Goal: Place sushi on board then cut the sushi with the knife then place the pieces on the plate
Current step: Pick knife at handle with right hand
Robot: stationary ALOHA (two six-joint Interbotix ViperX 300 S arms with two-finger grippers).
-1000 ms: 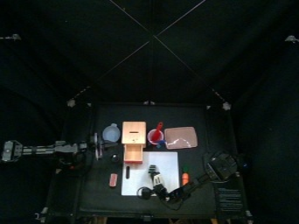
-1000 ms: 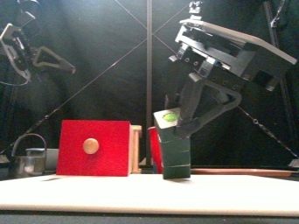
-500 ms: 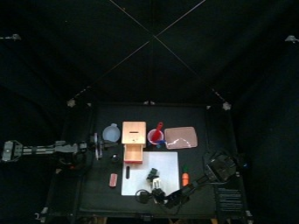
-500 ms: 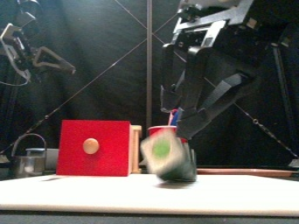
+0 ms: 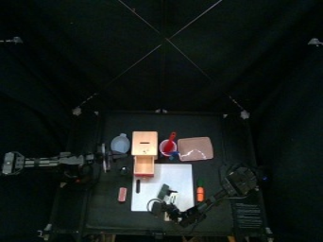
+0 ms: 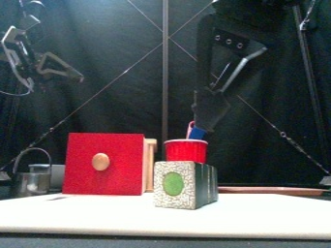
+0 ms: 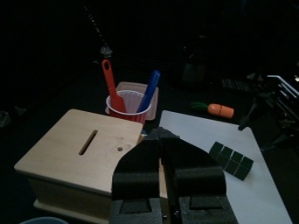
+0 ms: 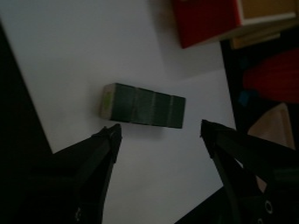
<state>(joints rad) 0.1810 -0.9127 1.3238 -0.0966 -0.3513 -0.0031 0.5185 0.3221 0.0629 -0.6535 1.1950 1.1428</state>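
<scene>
The dark green sushi roll (image 6: 185,184) lies on its side on the white board (image 6: 77,215), its green-centred end facing the front. In the top view the roll (image 5: 164,192) is near the board's (image 5: 178,175) middle. My right gripper (image 8: 163,150) hangs open above the roll (image 8: 146,106), touching nothing; the front view shows this gripper (image 6: 210,105) well clear of it. The red cup (image 5: 169,145) holds a blue and a red knife. Behind the board lies the pink tray (image 5: 195,148). My left gripper (image 7: 163,147) is shut and empty, left of the wooden box (image 7: 87,153).
The wooden box with a red drawer front (image 6: 106,163) stands left of the cup (image 6: 187,150). A blue-grey bowl (image 5: 120,144) sits at the back left. An orange toy (image 5: 199,194) lies by the board's right edge and a red toy (image 5: 123,194) lies left of it.
The right gripper let go of the sushi roll, which tipped from upright onto its side on the board. The gripper then rose above it. The left arm stayed put.
</scene>
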